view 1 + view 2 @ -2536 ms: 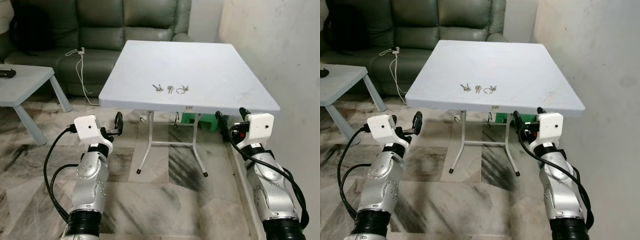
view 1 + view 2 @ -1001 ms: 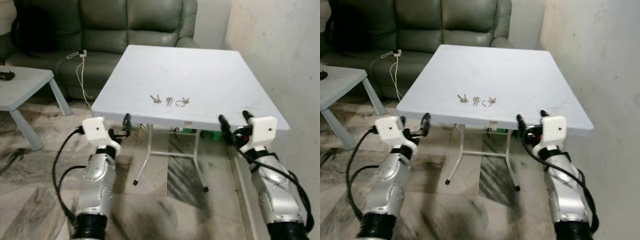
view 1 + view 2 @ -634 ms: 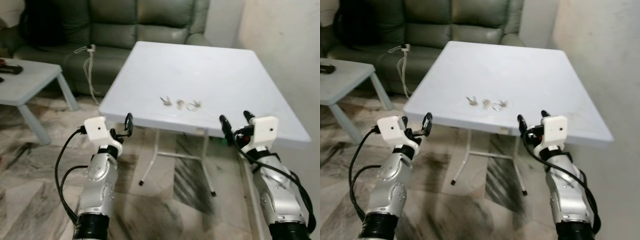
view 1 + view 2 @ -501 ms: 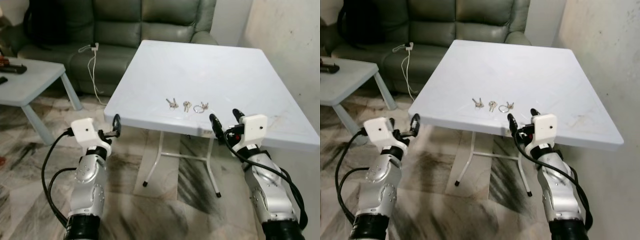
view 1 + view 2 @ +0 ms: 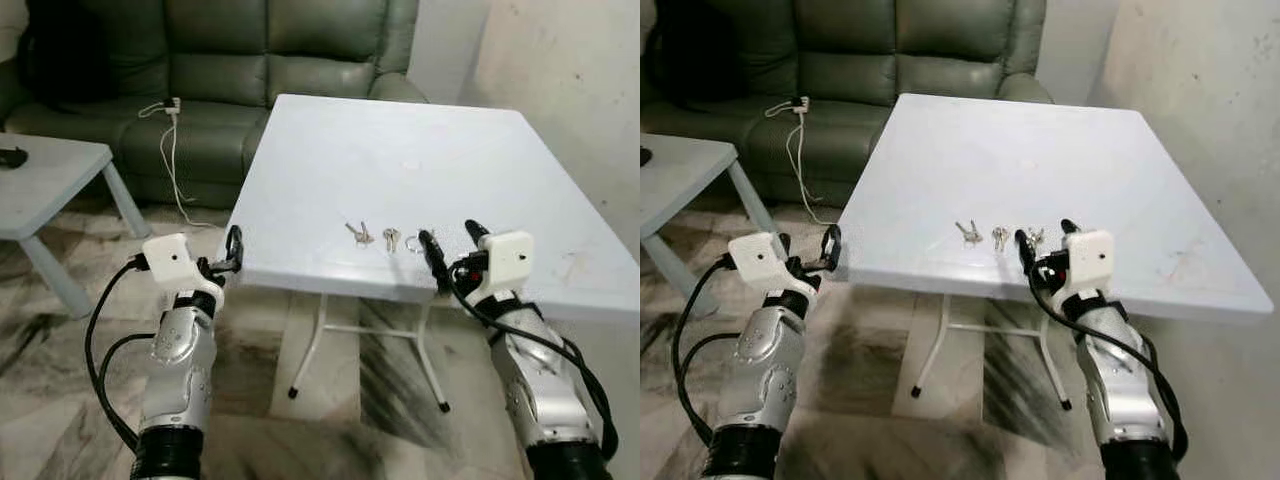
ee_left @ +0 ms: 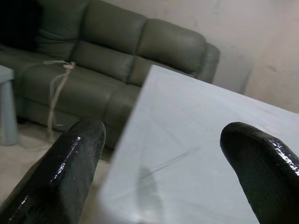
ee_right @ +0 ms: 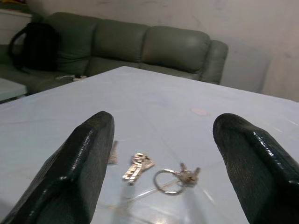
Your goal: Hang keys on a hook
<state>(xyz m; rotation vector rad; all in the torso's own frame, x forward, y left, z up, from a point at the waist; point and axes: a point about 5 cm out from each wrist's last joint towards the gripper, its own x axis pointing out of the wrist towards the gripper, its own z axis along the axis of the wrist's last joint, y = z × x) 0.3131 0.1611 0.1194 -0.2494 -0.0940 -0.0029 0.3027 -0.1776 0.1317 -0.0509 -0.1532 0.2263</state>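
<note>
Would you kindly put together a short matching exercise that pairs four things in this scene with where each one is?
Things:
1. ringed keys
2. right gripper
3. left gripper
4. white cable

Places:
A. draped over the sofa seat
B. at the table's near left corner, open
C. lying on the white table top
D. raised at the table's near edge, open, facing the keys

Pairs: 1-C, 2-D, 3-B, 4-A
</note>
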